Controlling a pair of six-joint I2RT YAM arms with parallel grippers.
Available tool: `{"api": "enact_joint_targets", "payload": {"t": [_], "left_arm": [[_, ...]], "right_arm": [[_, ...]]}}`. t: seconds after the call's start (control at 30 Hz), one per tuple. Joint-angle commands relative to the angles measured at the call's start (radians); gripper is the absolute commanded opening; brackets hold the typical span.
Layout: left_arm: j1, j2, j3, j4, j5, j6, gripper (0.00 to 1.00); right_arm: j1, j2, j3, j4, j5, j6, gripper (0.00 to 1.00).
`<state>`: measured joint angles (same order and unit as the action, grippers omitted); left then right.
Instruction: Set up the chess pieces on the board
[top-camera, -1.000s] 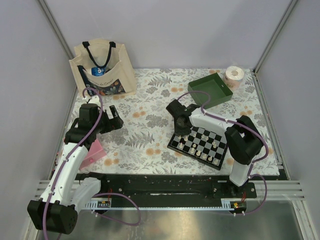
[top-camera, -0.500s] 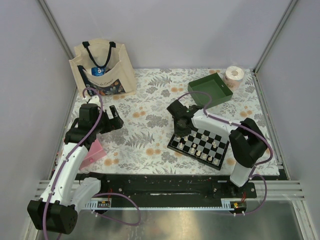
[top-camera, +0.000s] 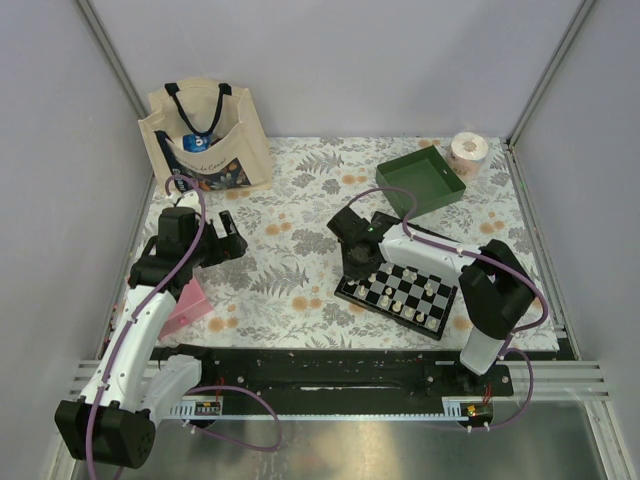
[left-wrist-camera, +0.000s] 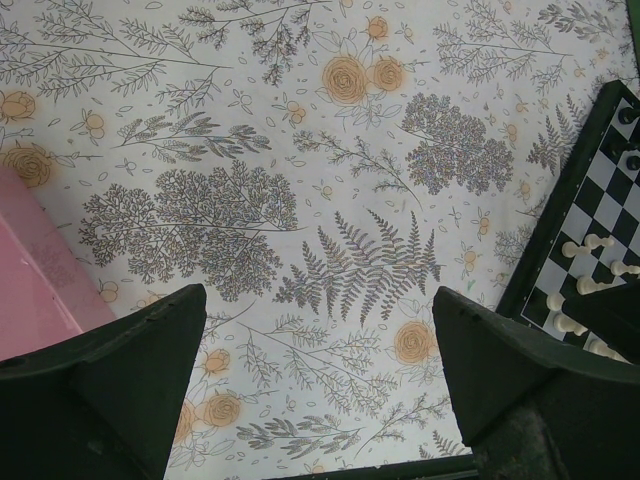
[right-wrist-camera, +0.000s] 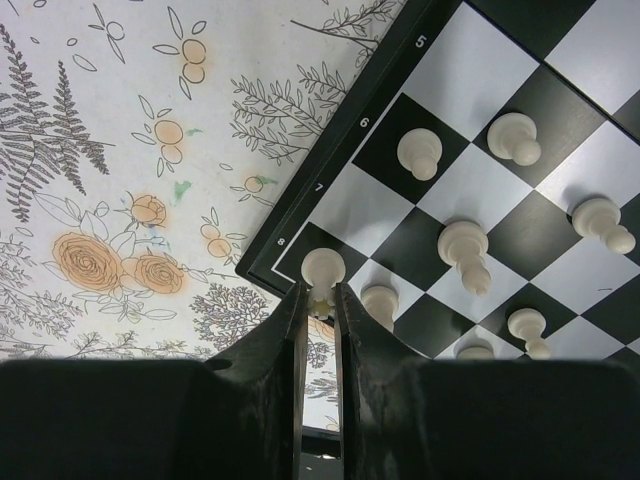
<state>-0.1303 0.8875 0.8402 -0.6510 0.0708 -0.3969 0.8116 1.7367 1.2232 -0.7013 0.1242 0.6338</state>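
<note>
The right gripper (right-wrist-camera: 320, 292) is clenched on a small cream-white chess piece (right-wrist-camera: 323, 267), holding it at the corner square of the small black-and-white checkered board (right-wrist-camera: 470, 70), beside the border's 8. The step looks like seating it there. Lower it straight, centre the base on the square, part the fingers only slightly, then rise vertically, clear of the neighbouring cream pawn (right-wrist-camera: 380, 300).

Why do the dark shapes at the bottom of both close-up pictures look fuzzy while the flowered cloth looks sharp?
Left wrist view: the black fingers of the left gripper sit near the lens, probably too close to focus, while the flowered cloth is crisp. Right wrist view: the right gripper looks soft, yet the cream-white chess piece between its tips and the black-and-white checkered board are sharp.
</note>
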Motion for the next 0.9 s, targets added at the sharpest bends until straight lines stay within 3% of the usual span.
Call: {"api": "enact_joint_targets", "payload": {"t": [0.0, 0.87], "left_arm": [[0.006, -0.002, 0.002, 0.050, 0.018, 0.006, 0.99], [0.009, 0.001, 0.000, 0.050, 0.021, 0.006, 0.99]], "right_arm": [[0.009, 0.014, 0.006, 0.005, -0.003, 0.014, 0.13], [0.031, 0.014, -0.004, 0.006, -0.040, 0.012, 0.15]]}}
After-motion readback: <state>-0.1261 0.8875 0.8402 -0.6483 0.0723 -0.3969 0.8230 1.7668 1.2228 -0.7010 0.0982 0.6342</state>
